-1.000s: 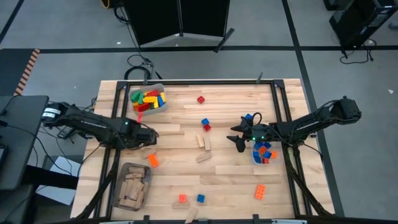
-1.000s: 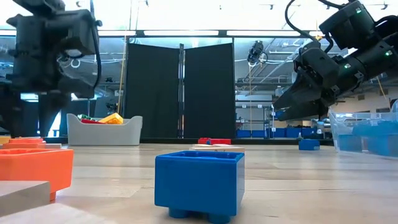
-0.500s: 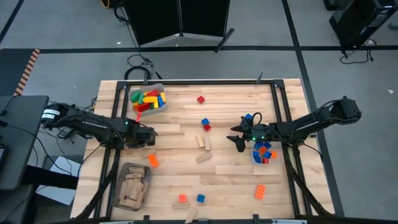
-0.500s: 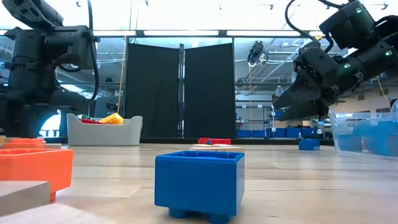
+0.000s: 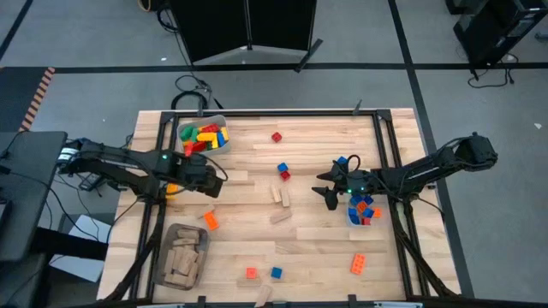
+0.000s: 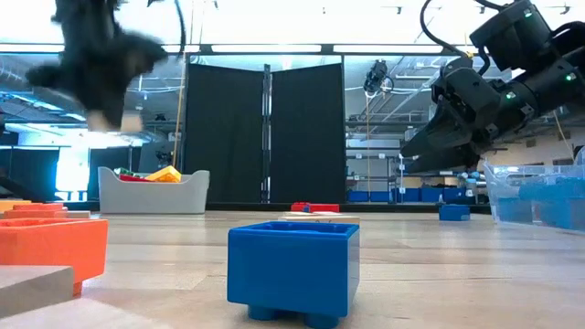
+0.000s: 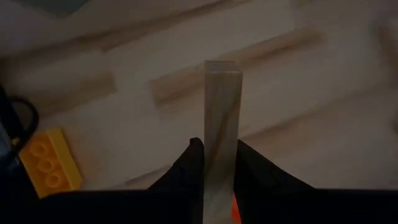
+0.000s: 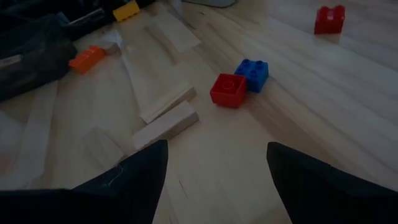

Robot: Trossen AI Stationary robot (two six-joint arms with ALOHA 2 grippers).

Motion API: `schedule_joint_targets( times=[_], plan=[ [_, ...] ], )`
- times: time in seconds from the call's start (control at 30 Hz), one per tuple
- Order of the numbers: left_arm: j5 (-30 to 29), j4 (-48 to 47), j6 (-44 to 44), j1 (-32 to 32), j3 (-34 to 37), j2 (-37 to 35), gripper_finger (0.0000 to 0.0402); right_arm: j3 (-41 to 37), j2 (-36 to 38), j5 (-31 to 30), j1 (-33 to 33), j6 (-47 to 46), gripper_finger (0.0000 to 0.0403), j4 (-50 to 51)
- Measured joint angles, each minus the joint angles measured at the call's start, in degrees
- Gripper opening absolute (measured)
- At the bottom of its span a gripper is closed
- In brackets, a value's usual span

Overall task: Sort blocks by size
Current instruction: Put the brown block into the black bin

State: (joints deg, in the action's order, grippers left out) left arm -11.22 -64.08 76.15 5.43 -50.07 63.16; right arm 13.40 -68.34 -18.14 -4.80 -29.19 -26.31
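Left gripper (image 7: 214, 163) is over the table (image 5: 325, 248) just beside the grey bin (image 5: 204, 137) of coloured bricks, jaws clenched on a tan wooden block (image 7: 221, 124) that sticks straight out between them (its lower end is hidden behind the fingers). In the low view that arm is only a dark smear, block barely readable. A yellow brick (image 7: 51, 163) lies on the table under it, partly cut off by a dark cable.

Right gripper (image 5: 327, 193) hovers well across the table from the grey bin, beside the clear bin (image 5: 363, 210) w/ blue, red and orange bricks; jaws spread wide, nothing in them.

Between the two arms: red brick (image 8: 228, 89) touching a blue brick (image 8: 252, 73), and three wooden pieces (image 8: 165, 124) near them. The 2nd grey bin (image 5: 181, 254), towards the table's front edge from the first one, holds the wooden pieces.
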Motion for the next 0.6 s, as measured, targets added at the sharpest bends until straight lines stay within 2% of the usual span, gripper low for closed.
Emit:
schedule_joint_targets(
  times=[0.13,0.33,0.43,0.6],
  plan=[
    [1.75,-5.29,-3.64,4.98,-10.27,1.96,0.0058,-0.01,0.0,0.19,0.0,1.03,0.0289,-2.13],
    [8.79,-11.88,-0.16,14.81,-21.64,10.46,0.0058,-0.01,0.0,0.31,-0.19,0.9,0.0285,-5.82],
    [12.62,-12.0,2.08,20.87,-23.99,15.15,0.0058,0.0,0.0,0.46,-0.76,0.9,0.0282,-6.3],
    [19.39,-11.88,7.96,30.03,-23.91,20.71,0.0058,1.49,0.02,0.49,-1.29,2.1,0.0282,-6.24]
  ],
)
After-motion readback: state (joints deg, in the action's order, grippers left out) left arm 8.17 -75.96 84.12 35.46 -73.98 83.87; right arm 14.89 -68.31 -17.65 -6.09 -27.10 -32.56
